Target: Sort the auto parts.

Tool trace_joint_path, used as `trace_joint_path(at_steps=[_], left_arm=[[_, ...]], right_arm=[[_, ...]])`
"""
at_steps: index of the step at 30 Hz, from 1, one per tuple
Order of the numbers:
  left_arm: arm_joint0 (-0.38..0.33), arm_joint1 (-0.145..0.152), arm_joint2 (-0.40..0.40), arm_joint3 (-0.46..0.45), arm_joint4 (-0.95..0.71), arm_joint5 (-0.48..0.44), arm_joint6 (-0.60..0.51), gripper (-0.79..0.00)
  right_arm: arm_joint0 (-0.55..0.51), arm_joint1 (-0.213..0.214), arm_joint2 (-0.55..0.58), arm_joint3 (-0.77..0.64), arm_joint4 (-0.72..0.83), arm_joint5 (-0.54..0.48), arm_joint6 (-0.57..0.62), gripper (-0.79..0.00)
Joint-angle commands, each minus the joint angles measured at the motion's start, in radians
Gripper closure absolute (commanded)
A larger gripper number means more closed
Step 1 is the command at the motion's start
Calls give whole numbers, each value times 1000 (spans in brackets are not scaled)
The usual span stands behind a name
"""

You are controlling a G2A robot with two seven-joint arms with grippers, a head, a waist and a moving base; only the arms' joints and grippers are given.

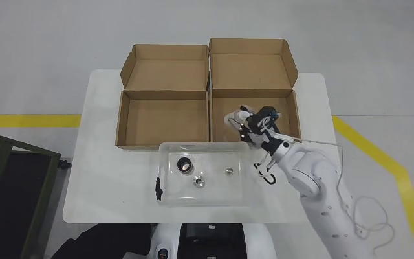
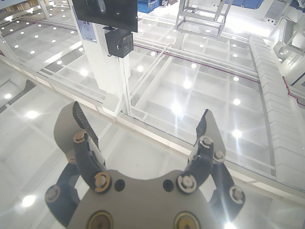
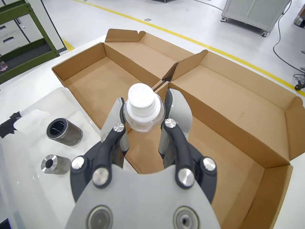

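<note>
1. Your right gripper [image 3: 144,101] is hovering over the near-left corner of the right box [image 1: 288,123]. Its fingers are pinching a white stepped part [image 3: 142,107] around its clear flange, with the capped end pointing toward the wrist camera.
2. From the middle of the clear tray [image 1: 213,193], you are holding that part at about 1 o'clock, just past the tray's far rim.
3. Your left gripper [image 2: 141,109] is pointing up at the ceiling with its fingers spread wide.
4. The tray is sitting on the white counter [image 1: 97,162] at 6 o'clock from the two boxes. It is carrying a dark sleeve [image 1: 185,166] at 10 o'clock, a metal cylinder [image 1: 200,182] near its middle and a small metal piece [image 1: 229,171] at 3 o'clock.
5. The left box [image 1: 162,123] is lying open at 9 o'clock from the right box, their side walls touching.
</note>
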Motion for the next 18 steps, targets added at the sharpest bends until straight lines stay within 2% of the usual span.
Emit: trace_joint_path(at_steps=[1,18], left_arm=[[0,0,0,0,0,0,0,-785],[0,0,0,0,0,0,0,-785]], right_arm=[[18,-1,-11,18,-7,8,14,0],[166,-23,-115,199,-3,57,141,0]])
